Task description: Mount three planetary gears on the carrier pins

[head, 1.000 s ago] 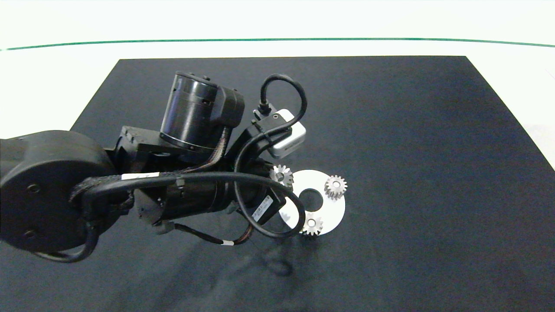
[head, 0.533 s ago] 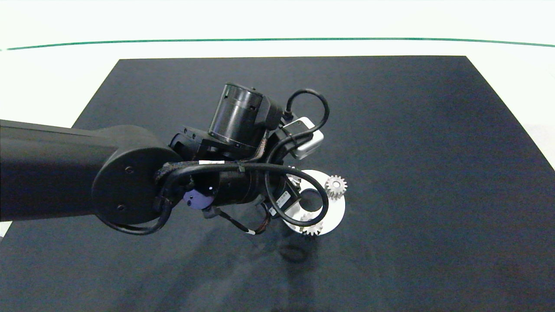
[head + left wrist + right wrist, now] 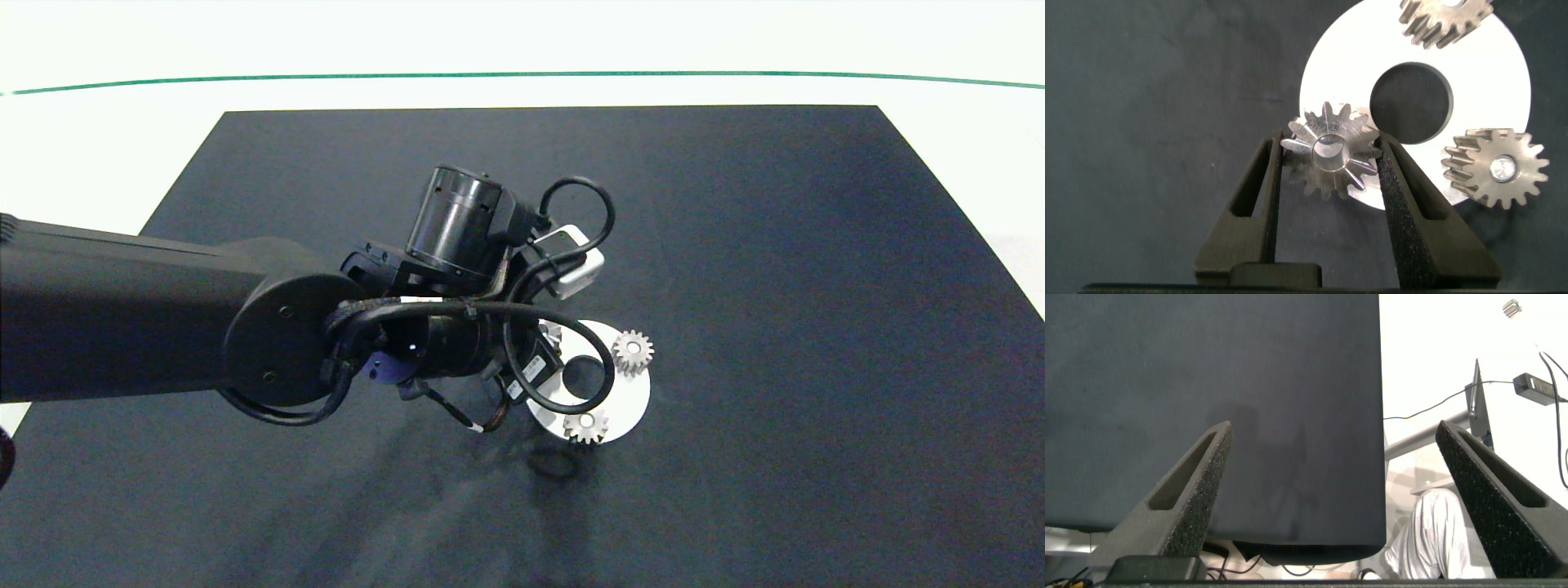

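The white disc (image 3: 629,396) (image 3: 1331,73) lies mid-mat. Planetary gears sit on it at its far-right rim (image 3: 633,351) (image 3: 1497,167) and near rim (image 3: 585,425) (image 3: 1445,16), each on a carrier pin whose pale end shows in the bore. The third gear (image 3: 1329,159) is at the disc's left edge, mostly hidden under my left wrist in the head view. My left gripper (image 3: 1329,147) is shut on it, with a finger (image 3: 1266,184) against its teeth on each side. My right gripper (image 3: 1335,429) stands wide open and holds nothing; it is outside the head view.
A black mat (image 3: 775,245) covers the white table (image 3: 98,147), with a green line (image 3: 522,74) along the far side. The left arm (image 3: 122,310) reaches in over the mat's left half. Beyond the mat's edge (image 3: 1380,416), cables and a metal stand (image 3: 1474,408) show.
The left arm has swung right and extended over the disc's left edge. The left gear, plainly seen a second ago, is now covered by the wrist. The other two gears stayed put.
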You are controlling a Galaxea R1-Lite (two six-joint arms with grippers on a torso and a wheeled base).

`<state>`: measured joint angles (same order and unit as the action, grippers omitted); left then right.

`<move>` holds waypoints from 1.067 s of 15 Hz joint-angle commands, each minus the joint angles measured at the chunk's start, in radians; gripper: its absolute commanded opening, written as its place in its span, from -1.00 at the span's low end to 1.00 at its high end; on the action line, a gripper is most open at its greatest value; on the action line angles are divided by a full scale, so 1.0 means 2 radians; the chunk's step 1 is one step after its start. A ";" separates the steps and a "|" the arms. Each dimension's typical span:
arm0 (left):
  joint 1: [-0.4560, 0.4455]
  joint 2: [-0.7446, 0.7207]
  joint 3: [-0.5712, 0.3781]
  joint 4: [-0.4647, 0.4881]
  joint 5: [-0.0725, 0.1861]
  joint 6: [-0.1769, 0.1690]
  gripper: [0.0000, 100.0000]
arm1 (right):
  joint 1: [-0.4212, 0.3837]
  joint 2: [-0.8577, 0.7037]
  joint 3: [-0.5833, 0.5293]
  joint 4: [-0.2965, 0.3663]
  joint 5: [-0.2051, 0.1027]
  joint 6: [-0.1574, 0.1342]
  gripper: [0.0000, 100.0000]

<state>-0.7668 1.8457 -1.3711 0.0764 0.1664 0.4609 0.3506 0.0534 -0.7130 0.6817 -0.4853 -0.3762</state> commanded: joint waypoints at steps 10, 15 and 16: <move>0.005 0.021 -0.009 -0.001 0.000 -0.002 -0.80 | 0.001 -0.001 0.000 0.002 -0.001 -0.001 1.00; 0.005 0.024 -0.025 0.000 0.000 -0.002 -0.80 | 0.001 -0.002 0.000 0.002 -0.001 -0.001 1.00; 0.005 0.024 -0.023 0.000 0.000 -0.002 -0.80 | 0.001 -0.004 0.000 0.002 -0.001 -0.001 1.00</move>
<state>-0.7562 1.8921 -1.4168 0.0764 0.1645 0.4545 0.3526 0.0479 -0.7130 0.6817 -0.4849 -0.3762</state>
